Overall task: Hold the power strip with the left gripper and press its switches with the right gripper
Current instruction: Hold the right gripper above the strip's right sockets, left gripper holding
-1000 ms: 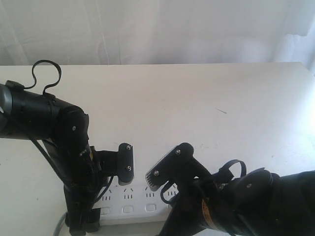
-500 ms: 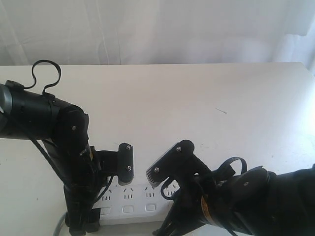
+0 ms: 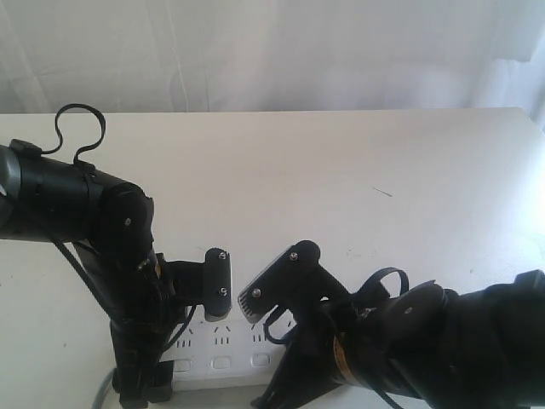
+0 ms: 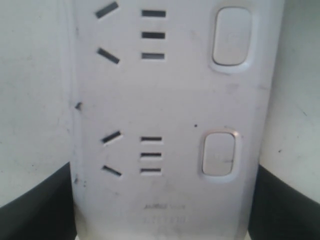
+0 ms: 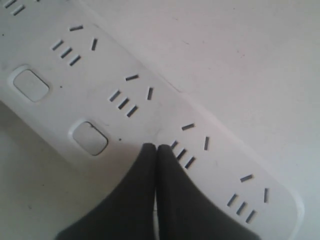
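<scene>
The long white power strip [image 3: 223,342] lies along the near edge of the table, with a row of switches [image 3: 221,362] below its sockets. My left gripper [image 3: 183,339] straddles its left end. In the left wrist view the strip [image 4: 165,100] fills the gap between the two black fingers [image 4: 30,210], which are shut on its long edges, and two switches [image 4: 218,153] show. My right gripper [image 3: 254,308] is shut. Its joined tips [image 5: 156,147] hover over the strip [image 5: 150,115] between two sockets, beside one switch [image 5: 90,137]. I cannot tell whether the tips touch the strip.
The white table [image 3: 341,170] stretches back to a pale curtain [image 3: 272,51]. A small dark mark [image 3: 383,192] sits on the tabletop at right. A grey cord [image 3: 103,388] leaves the strip's left end beside the left arm. The bulky right arm [image 3: 426,349] covers the strip's right part.
The right gripper has moved left and slightly away from the near edge, along the strip toward the left gripper. The left arm and the strip have not moved.
</scene>
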